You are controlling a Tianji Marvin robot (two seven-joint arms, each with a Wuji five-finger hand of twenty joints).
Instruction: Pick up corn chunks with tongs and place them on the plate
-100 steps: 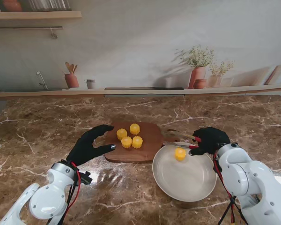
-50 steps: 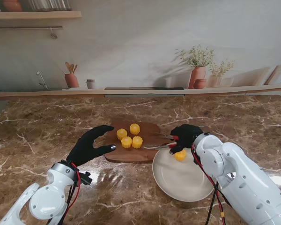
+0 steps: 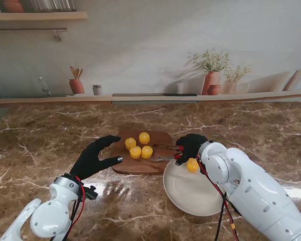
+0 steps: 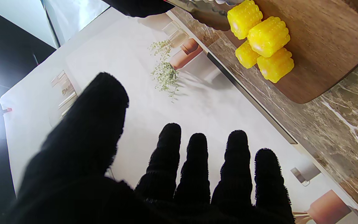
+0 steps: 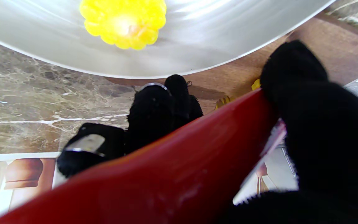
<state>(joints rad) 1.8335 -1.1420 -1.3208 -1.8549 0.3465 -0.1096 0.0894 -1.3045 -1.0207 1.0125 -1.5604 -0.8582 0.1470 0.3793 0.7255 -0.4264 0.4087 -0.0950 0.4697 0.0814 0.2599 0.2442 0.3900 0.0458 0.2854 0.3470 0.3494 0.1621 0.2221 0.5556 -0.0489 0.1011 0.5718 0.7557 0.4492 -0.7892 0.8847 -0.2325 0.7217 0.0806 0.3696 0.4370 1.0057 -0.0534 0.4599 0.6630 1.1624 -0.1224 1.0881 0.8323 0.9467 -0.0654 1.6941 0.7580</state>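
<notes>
Stand view: right hand (image 3: pixel 190 145) grips tongs (image 3: pixel 163 152), long axis pointing 9 o'clock over board (image 3: pixel 140 163); four corn chunks (image 3: pixel 141 146) there, one on plate (image 3: pixel 190 193). Left wrist: left hand (image 4: pixel 154 174) spread, empty. Right wrist: red handle (image 5: pixel 172 168) clasped.

Our stand cam sits high above shoulders, looks down on whole table (image 3: pixel 40 145). Left wrist cam peers along left hand (image 4: pixel 154 174) fingers, board (image 4: pixel 322 40) close ahead. Right wrist cam jammed right up against red tongs (image 5: pixel 166 174), plate (image 5: pixel 228 46) near. Both wrist views overlap stand view at board, right one also at plate.
</notes>
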